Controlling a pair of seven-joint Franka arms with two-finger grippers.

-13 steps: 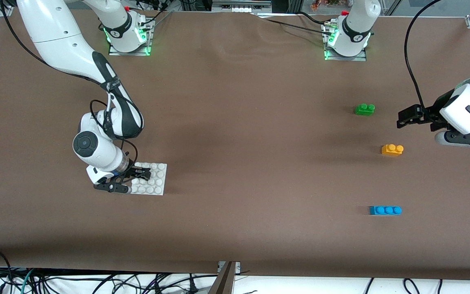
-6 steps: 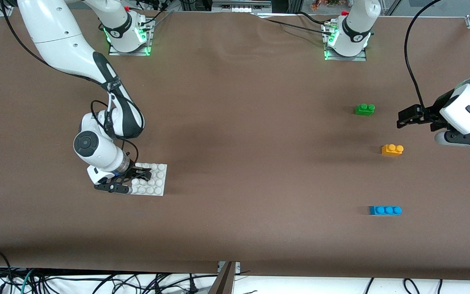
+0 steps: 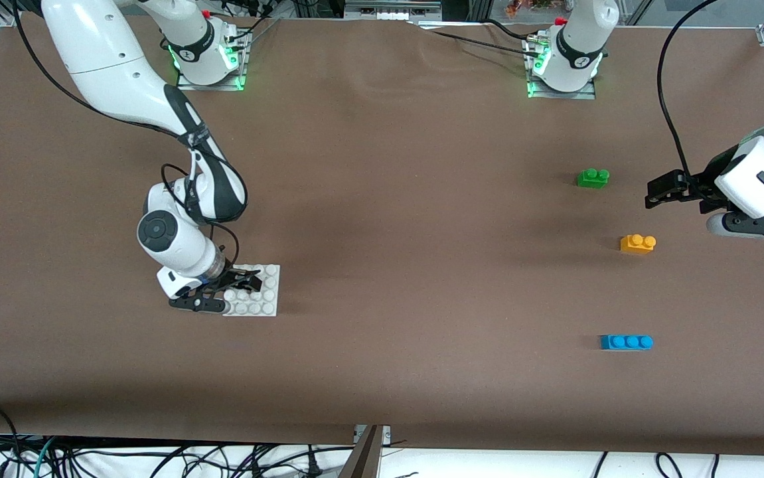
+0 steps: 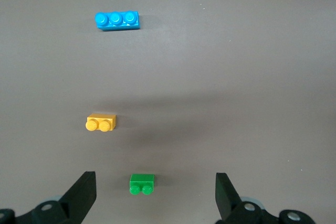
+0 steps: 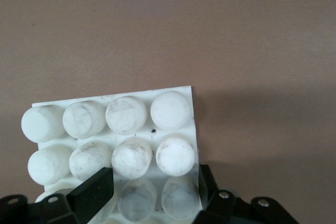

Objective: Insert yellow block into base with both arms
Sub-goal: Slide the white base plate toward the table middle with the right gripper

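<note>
The yellow block sits on the brown worktop toward my left arm's end, with its two round studs up. Nothing touches it. The green brick lies farther from the front camera than the yellow block, and the blue brick lies nearer to that camera. All three are well apart from each other.

My left end effector hangs in the air over the worktop near the green brick and the yellow block. Its fingers are spread wide and hold nothing. In my left wrist view I can see the yellow block, the green brick and the blue brick below me.

The base is the flat white plate with round studs. It is toward my right arm's end of the worktop, well apart from the bricks. My right end effector is pinching the base at its edge. In my right wrist view one black finger is at the right edge of the base and the other is among its studs.
</note>
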